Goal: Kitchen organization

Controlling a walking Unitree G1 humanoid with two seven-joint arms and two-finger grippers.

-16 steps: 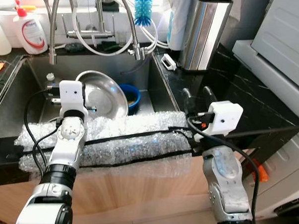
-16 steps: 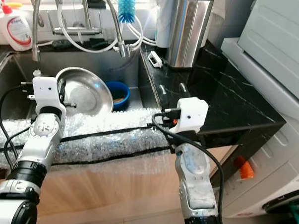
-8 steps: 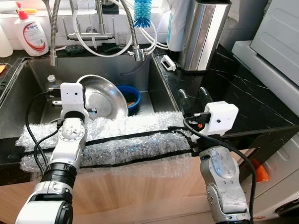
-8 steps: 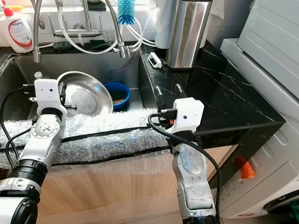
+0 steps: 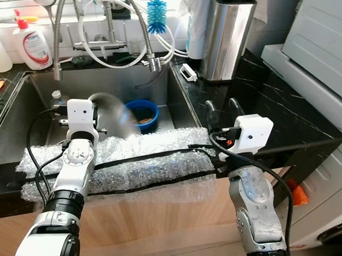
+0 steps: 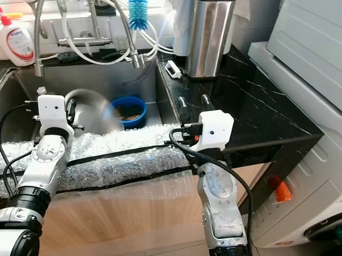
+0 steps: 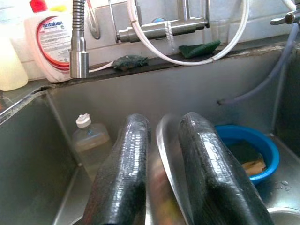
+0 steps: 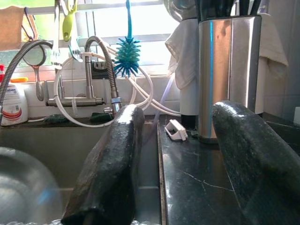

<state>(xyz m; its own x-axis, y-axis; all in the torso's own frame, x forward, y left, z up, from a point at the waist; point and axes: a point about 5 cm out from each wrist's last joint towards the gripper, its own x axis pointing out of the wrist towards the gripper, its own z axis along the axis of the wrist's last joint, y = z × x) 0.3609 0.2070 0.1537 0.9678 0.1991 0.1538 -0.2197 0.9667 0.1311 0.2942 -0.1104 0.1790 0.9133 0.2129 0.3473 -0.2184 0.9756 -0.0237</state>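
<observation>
A steel plate (image 5: 111, 110) stands on edge in the sink (image 5: 161, 85), blurred by motion. My left gripper (image 7: 165, 121) is slightly open around the steel plate's rim (image 7: 165, 154), one black finger on each side. A blue bowl (image 5: 142, 111) holding a sponge sits just right of the plate on the sink floor. Open and holding nothing, my right gripper (image 5: 221, 103) hovers over the black counter (image 5: 274, 110) at the sink's right edge.
Bubble wrap (image 5: 141, 161) with black straps covers the sink's front edge. A small clear bottle (image 5: 56, 96) stands at the sink's back left. A soap bottle (image 5: 36, 40), faucet hoses, blue brush (image 5: 157, 19) and steel canister (image 5: 226, 37) line the back. A white appliance (image 5: 327, 67) stands at right.
The steel plate has swung in my left gripper and now looks blurred and narrower, uncovering more of the blue bowl. The right gripper has barely moved. The camera shifted slightly.
</observation>
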